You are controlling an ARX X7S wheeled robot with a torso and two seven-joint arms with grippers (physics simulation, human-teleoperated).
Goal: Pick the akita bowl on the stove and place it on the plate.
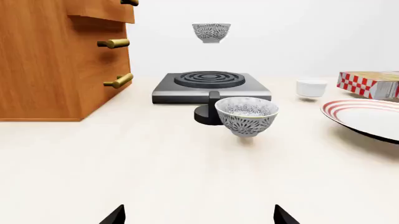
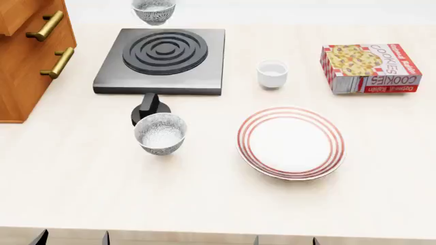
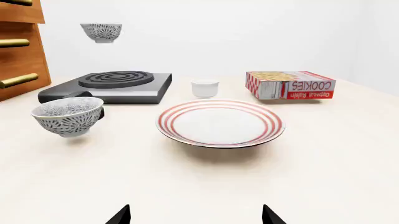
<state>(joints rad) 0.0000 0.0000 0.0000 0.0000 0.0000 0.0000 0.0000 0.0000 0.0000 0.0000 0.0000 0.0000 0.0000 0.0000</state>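
Above the far edge of the stove, the akita bowl appears to float in the air, clear of the black rings; in both wrist views it hangs against the pale wall with nothing under it. A second bowl of the same speckled pattern stands on the counter just in front of the stove's round black knob. The plate, white with thin red rings at its rim, lies to the right of that bowl and holds nothing. Behind the plate a small plain white cup stands beside the stove, and further right lies a red-and-white checked box printed "COOKIES"; the smaller line above that word is too fine to read with certainty. At the left a wooden cabinet with brass handles borders the counter. The left pincer shows only two dark fingertips set wide apart, holding nothing. The right pincer likewise shows two tips spread wide at the counter's front edge, well short of the plate.
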